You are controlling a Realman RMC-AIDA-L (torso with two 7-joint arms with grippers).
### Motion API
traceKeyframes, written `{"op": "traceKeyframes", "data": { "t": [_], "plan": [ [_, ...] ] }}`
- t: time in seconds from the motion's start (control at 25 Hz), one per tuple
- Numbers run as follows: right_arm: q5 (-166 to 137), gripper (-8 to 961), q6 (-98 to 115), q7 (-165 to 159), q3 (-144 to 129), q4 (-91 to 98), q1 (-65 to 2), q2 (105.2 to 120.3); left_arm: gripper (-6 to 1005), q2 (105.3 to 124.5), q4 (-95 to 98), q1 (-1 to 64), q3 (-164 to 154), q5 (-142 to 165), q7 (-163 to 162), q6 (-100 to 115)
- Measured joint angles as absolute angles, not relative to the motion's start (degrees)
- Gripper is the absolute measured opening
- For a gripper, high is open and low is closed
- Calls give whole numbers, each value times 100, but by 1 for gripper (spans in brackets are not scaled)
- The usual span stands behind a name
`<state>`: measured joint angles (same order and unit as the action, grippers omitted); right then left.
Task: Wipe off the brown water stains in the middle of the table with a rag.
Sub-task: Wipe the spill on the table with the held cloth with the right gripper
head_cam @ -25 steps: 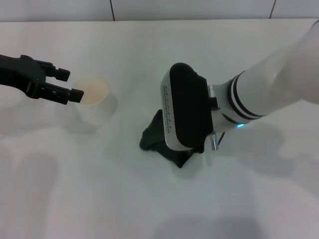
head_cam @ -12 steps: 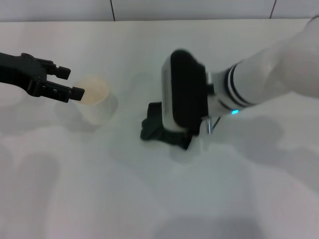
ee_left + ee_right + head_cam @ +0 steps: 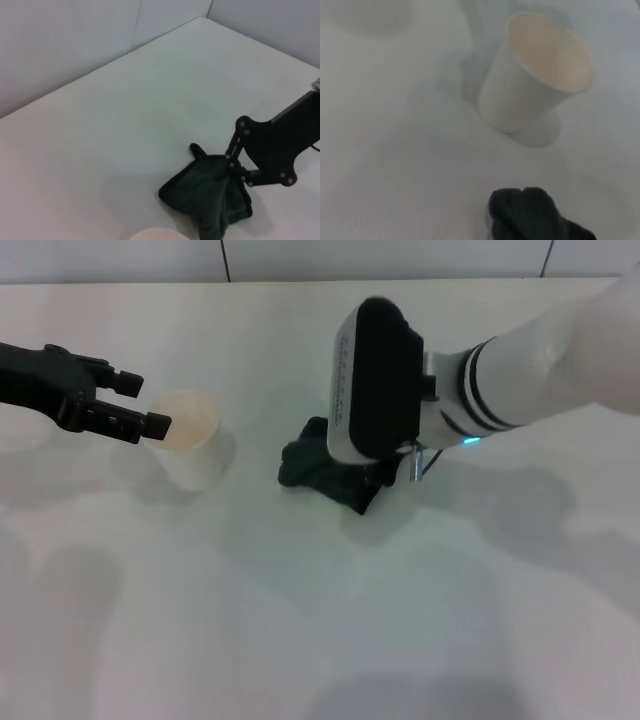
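Desk is carrying everything; no brown stain is showing on any bare part of it in any view, so either it is sitting under the rag or it is already gone. Can't tell which.

Right arm is doing the work: it is reaching in from the right with its wrist housing over the middle of the desk, and the right tool is pressing down onto the rag. In the left wrist view its linkage is closing into the bunched cloth, so it is reading as pinched on the rag. Rag is crumpled, not flat, lying directly under and just in front of that tool, touching the desk.

Left tool is hovering well off to the left, fingers apart, gripping nothing, tips just beside the rim of the white paper cup. Cup is standing upright, apart from the rag, with a brownish tint inside.

Step in hand, my read: mid-wipe, rag being dragged across the centre patch.

Next move is calling for keeping downward pressure and sweeping the rag over the same patch, then lifting clear to check the surface. Keep the stroke short on the cup side, since knocking the cup could spill more.
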<state>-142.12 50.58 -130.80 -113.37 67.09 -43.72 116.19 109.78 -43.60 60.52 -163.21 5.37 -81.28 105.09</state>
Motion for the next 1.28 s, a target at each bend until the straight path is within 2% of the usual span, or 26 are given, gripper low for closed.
{"op": "traceKeyframes", "data": {
  "t": [0.68, 1.28],
  "plan": [
    [-13989, 49, 4763, -13027, -12401, 7313, -4271, 11619, 861, 10979, -4359, 6041, -16321, 534, -8138, 10441],
    [-14066, 48, 4143, -13082, -12252, 6280, -4549, 11619, 861, 11004, -4360, 6064, -16322, 508, -8175, 10441]
  ]
}}
